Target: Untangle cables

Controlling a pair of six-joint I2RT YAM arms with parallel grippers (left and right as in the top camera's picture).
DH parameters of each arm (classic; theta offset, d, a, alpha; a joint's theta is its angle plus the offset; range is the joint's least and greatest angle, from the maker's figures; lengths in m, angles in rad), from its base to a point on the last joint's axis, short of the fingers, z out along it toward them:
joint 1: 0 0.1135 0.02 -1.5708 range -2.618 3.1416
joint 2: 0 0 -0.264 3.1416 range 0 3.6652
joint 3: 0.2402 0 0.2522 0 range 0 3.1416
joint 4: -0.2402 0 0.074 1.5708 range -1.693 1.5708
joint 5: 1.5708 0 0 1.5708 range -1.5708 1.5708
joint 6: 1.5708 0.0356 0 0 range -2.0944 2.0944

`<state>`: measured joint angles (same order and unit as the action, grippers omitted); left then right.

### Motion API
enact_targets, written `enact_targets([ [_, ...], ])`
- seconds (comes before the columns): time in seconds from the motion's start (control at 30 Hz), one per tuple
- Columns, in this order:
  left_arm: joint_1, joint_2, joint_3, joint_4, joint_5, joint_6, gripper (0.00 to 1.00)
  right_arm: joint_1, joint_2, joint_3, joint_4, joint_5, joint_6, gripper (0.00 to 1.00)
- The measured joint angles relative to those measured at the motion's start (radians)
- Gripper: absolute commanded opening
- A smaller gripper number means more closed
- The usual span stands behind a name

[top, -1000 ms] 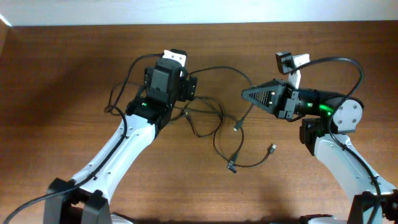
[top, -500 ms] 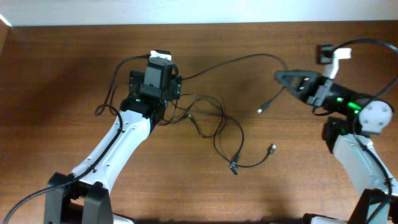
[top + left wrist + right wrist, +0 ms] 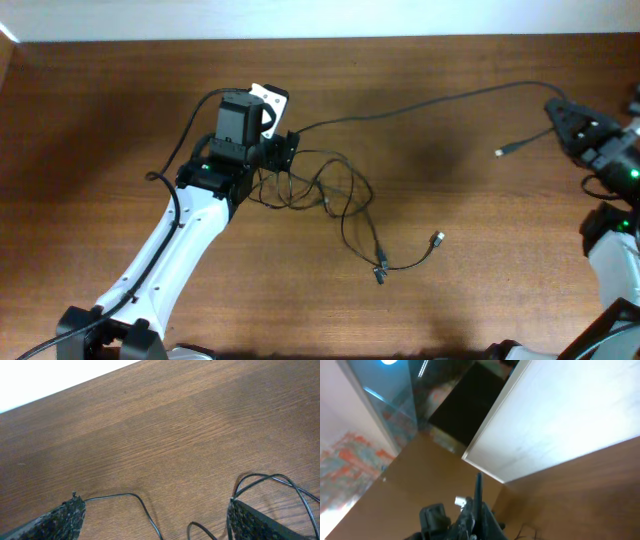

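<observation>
While the left end effector point(image 3: 154, 506) is hovering with its fingers spread wide over the knotted cables point(image 3: 322, 186) lying mid-way across the counter point(image 3: 110, 110), the right end effector point(image 3: 556, 108) is pinching one long strand point(image 3: 420, 103) stretching far right, three plug ends point(image 3: 437, 238) showing, the cord count being impossible to tell.

Two robot arms point(image 3: 185, 235), one table point(image 3: 100, 120), cables point(image 3: 340, 195) (tangled, count unclear)
</observation>
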<state>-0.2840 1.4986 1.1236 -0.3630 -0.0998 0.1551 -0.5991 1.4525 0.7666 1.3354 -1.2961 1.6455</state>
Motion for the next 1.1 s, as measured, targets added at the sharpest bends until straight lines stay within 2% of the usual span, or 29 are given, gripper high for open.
enact_targets([
  [0.2,0.002,-0.004,0.0,-0.024,0.0,0.029,0.93,-0.21,0.0,0.0,-0.001,0.013,0.025,0.04],
  [0.4,0.003,-0.019,0.0,-0.027,0.0,0.033,0.93,-0.359,0.0,0.0,-0.001,0.052,0.033,0.04],
  [0.87,0.006,-0.052,0.0,-0.016,-0.002,0.036,0.88,-0.577,0.0,0.0,-0.044,0.107,0.033,0.04],
  [0.9,0.006,-0.069,0.0,-0.013,-0.007,0.036,0.85,-0.579,0.0,0.0,-0.045,0.107,0.034,0.04],
  [0.97,0.006,-0.097,0.0,-0.012,-0.028,0.037,0.72,-0.579,0.0,0.0,-0.045,0.107,0.03,0.04],
  [1.0,0.006,-0.106,0.0,-0.015,-0.043,0.042,0.57,-0.579,0.0,0.0,-0.049,0.106,0.022,0.04],
  [1.03,0.006,-0.109,0.0,-0.019,-0.051,0.039,0.34,-0.579,0.0,0.0,-0.063,0.106,0.017,0.04],
  [1.07,0.006,-0.109,0.0,-0.034,-0.064,0.045,0.24,-0.579,0.0,0.0,-0.097,0.106,0.004,0.04],
  [1.1,0.006,-0.109,0.0,-0.046,-0.07,0.043,0.22,-0.579,-0.001,0.002,-0.148,0.107,-0.014,0.04],
])
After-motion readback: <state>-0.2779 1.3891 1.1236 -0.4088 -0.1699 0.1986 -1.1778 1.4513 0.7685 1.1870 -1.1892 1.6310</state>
